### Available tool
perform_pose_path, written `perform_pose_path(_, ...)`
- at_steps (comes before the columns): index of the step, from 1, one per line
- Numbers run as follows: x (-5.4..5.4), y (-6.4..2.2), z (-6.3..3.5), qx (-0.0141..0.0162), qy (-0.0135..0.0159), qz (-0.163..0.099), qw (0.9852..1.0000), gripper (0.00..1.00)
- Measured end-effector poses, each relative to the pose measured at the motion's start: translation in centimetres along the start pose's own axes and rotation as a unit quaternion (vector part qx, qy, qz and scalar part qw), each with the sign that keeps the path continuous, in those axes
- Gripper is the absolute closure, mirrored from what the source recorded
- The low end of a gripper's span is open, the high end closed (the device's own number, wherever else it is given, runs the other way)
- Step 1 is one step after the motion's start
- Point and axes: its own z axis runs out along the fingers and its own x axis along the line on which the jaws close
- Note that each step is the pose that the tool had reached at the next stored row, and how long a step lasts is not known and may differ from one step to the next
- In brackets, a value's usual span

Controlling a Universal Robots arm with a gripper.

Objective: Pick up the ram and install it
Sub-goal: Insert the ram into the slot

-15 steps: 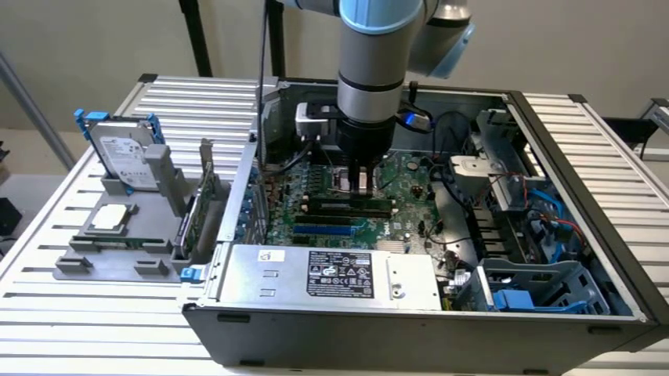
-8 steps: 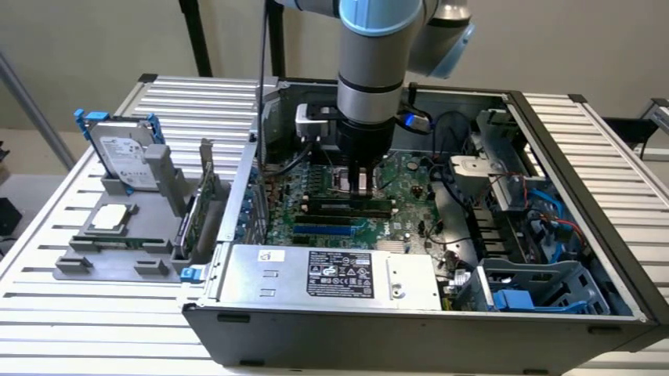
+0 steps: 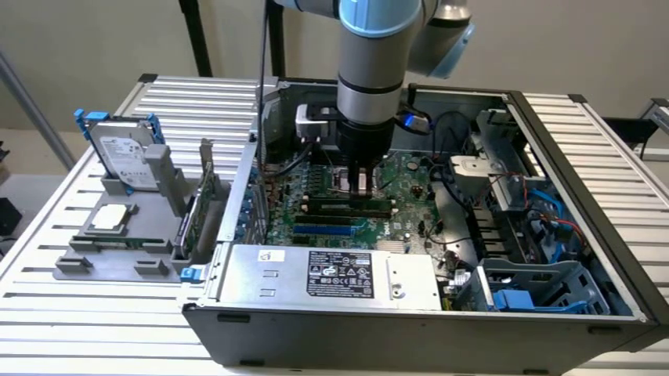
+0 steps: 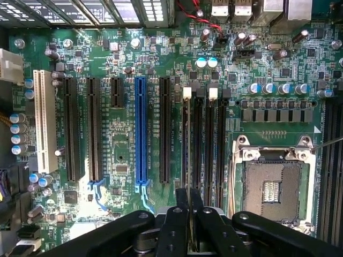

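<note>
Reaching down into the open computer case point(image 3: 585, 235), the gripper point(image 3: 362, 186) held its black fingers point(image 4: 177, 225) pinched narrow on the ram point(image 4: 186, 144), a thin green stick seen edge-on in a black motherboard slot. Just beside lay the square metal processor socket point(image 4: 273, 184) and a blue slot point(image 4: 140, 134); a hard drive point(image 3: 124, 153) stood on the slatted counter point(image 3: 94, 313).

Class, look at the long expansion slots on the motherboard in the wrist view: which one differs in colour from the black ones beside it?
The blue slot. It stands between black slots on either side, while a white slot sits further out, by the board's edge.
</note>
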Motion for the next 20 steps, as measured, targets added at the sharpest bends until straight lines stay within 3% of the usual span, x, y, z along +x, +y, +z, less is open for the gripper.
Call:
perform_pose_path(4,0.0,0.0,0.03,0.0,0.0001,0.0,1.0,0.85)
perform_pose_path(5,0.0,0.0,0.04,0.0,0.0001,0.0,1.0,0.8)
perform_pose_path(7,0.0,0.0,-0.01,0.0,0.0001,0.0,1.0,0.8)
perform_pose_path(8,0.0,0.0,-0.15,0.0001,0.0,0.0,1.0,0.73)
perform_pose_path(15,0.0,-0.05,-2.14,-0.0034,-0.0007,0.0,1.0,0.73)
perform_pose_path(18,0.0,-0.05,-2.15,-0.0036,-0.0009,0.0,1.0,0.81)
perform_pose_path(19,0.0,-0.05,-2.15,-0.0036,-0.0008,0.0,1.0,0.89)
perform_pose_path(20,0.0,-0.05,-2.15,-0.0036,-0.0008,0.0,1.0,0.89)
